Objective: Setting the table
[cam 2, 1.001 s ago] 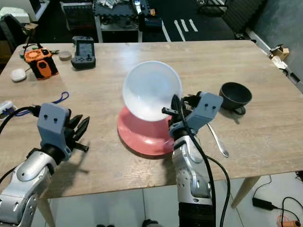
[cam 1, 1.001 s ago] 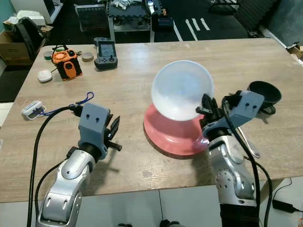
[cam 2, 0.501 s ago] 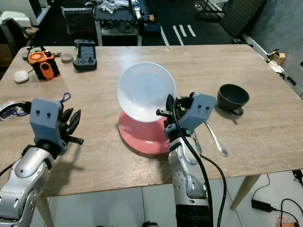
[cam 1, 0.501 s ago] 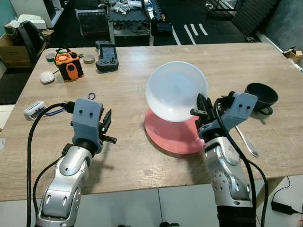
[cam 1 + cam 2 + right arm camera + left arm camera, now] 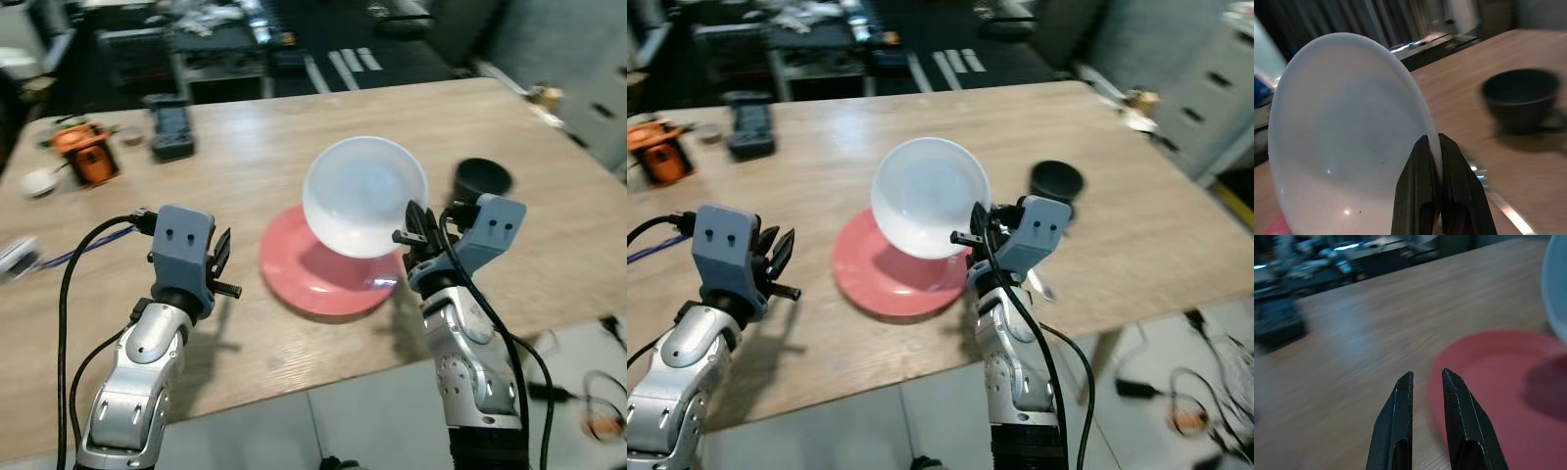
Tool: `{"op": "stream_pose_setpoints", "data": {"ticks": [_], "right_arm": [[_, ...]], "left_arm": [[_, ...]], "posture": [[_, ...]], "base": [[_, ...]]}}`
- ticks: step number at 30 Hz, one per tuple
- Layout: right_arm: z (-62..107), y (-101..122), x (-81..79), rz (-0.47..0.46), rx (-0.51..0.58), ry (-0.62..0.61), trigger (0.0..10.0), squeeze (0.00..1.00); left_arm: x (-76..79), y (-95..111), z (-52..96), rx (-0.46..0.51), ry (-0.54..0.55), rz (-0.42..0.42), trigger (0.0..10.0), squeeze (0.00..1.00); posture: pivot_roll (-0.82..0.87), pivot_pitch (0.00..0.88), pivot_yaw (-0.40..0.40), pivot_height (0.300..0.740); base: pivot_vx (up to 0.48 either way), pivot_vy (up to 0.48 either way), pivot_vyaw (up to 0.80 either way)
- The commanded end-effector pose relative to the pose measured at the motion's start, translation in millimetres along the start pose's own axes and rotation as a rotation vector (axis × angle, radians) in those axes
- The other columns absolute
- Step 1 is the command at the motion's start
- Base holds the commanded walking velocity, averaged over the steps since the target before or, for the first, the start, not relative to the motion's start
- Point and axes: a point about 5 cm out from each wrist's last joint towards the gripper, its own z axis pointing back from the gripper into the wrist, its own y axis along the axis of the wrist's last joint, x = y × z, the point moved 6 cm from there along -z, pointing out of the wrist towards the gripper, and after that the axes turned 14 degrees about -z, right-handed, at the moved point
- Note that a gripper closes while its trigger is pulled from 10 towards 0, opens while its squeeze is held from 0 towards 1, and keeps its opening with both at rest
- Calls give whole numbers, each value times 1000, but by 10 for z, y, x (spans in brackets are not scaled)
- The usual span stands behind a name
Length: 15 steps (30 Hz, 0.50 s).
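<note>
A white bowl (image 5: 364,196) hangs tilted over the far right part of a red plate (image 5: 313,279) that lies on the wooden table (image 5: 245,196). My right gripper (image 5: 411,238) is shut on the bowl's near rim; the right wrist view shows both fingers (image 5: 1415,196) pinching that rim (image 5: 1427,122). A black cup (image 5: 480,179) stands to the right of the bowl. My left gripper (image 5: 220,269) hovers to the left of the plate, its fingers (image 5: 1400,416) a narrow gap apart with nothing between them, pointing at the plate's edge (image 5: 1488,382).
At the far left of the table are an orange device (image 5: 83,162), a black handheld controller (image 5: 168,127), a white puck (image 5: 39,181) and a blue cable (image 5: 78,257). A spoon (image 5: 1498,200) lies near the cup. The table's front edge runs just before my arms.
The whole picture has shifted and blurred, so the camera moved. The bowl stays in my right gripper above the plate. The left gripper holds about the same pose as half a second ago.
</note>
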Motion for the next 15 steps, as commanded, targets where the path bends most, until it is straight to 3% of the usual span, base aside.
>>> {"op": "stream_pose_setpoints", "data": {"ticks": [1, 15], "right_arm": [[14, -8, 24, -7, 6, -11, 10000, 0], [-2, 82, 213, -2, 36, -71, 10000, 0]], "left_arm": [[6, -53, -2, -16, -2, -13, 10000, 0], [6, 36, -76, 21, -17, -38, 10000, 0]], "posture": [[42, 50, 51, 740], [38, 48, 59, 740]], "base": [[0, 0, -800], [0, 0, -800]]}}
